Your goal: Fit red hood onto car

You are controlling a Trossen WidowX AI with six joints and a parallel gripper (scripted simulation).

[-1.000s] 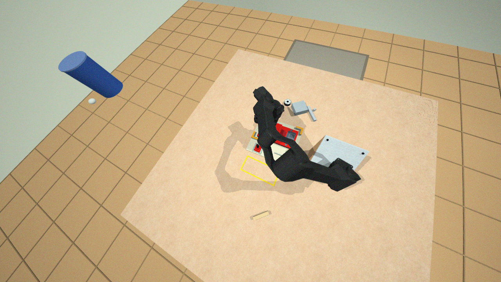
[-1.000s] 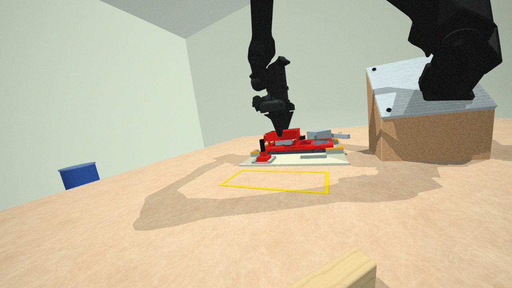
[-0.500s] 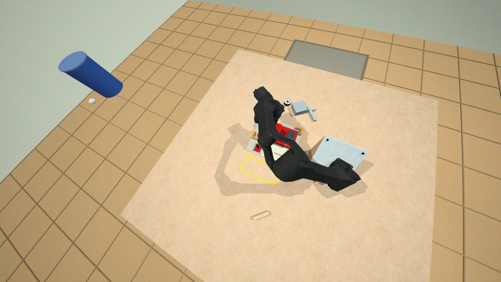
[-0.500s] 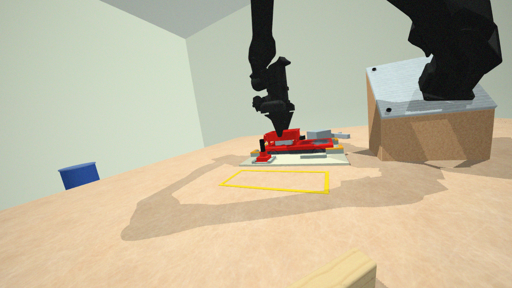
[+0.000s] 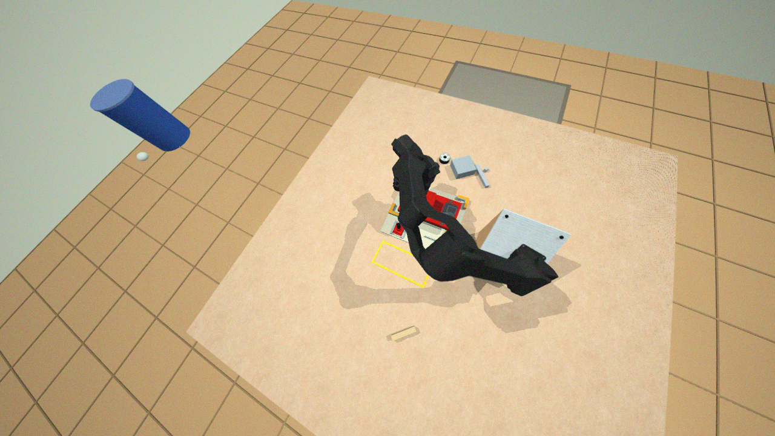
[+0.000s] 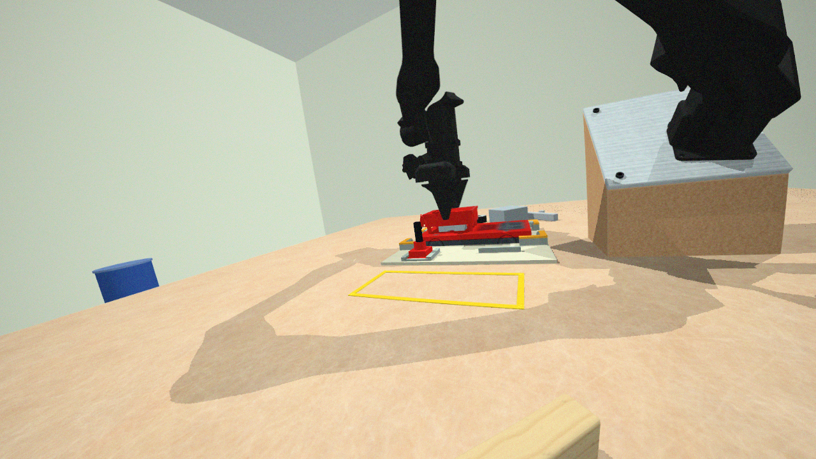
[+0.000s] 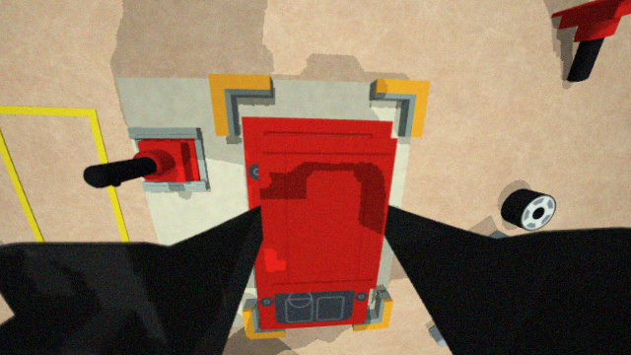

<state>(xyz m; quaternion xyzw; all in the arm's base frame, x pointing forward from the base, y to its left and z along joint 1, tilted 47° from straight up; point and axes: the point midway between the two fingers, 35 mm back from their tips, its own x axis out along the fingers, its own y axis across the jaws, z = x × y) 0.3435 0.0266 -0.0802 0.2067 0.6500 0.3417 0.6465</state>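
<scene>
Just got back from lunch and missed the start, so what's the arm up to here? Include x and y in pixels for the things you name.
The black gripper (image 6: 448, 214) (image 7: 322, 211) is shut on the red hood (image 6: 463, 215) (image 7: 327, 197), holding it over the toy car chassis (image 6: 496, 231) (image 7: 315, 322) in its jig (image 6: 467, 255) (image 7: 224, 192). The hood looks close to the deck, but a pale part shows beneath it, and I can't tell whether the pegs are in their holes. It hasn't been released yet.
</scene>
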